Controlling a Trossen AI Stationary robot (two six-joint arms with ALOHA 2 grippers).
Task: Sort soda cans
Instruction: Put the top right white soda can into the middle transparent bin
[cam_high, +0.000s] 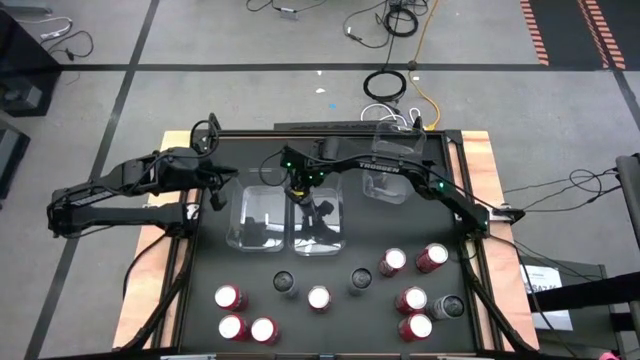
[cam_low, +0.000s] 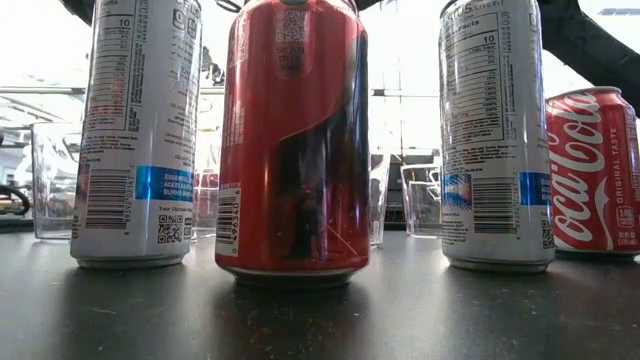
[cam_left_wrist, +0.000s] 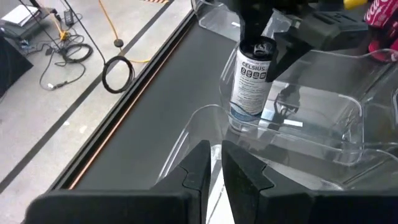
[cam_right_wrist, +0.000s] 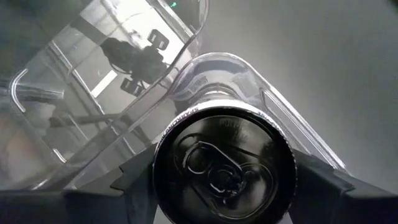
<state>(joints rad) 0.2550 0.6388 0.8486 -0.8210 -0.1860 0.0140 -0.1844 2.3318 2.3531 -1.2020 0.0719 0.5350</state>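
A silver-white soda can (cam_left_wrist: 252, 81) with a dark top (cam_right_wrist: 224, 165) stands upright inside a clear bin (cam_high: 320, 235) at the table's middle. My right gripper (cam_high: 302, 190) reaches down over it and is shut on it. My left gripper (cam_left_wrist: 215, 168) is shut and holds nothing, hovering at the table's left (cam_high: 214, 196) beside the left bin (cam_high: 250, 225). Several red cans (cam_high: 228, 297) and three dark-topped cans (cam_high: 285, 283) stand upright on the near part of the table. The low view shows silver cans (cam_low: 135, 130) and red ones (cam_low: 295, 140) up close. My right gripper pinches the silver can just below its top rim (cam_left_wrist: 256, 48), one finger (cam_right_wrist: 134, 177) on each side. The fingers come from above, pointing steeply down. The can is upright with its lower end (cam_left_wrist: 244, 115) down in the bin. I cannot tell whether it rests on the floor.
A third clear bin (cam_high: 390, 172) stands at the far right of the black tabletop. Red cans (cam_high: 412, 300) cluster near right, others (cam_high: 245, 328) near left. Cables lie on the floor beyond the far edge (cam_left_wrist: 118, 71).
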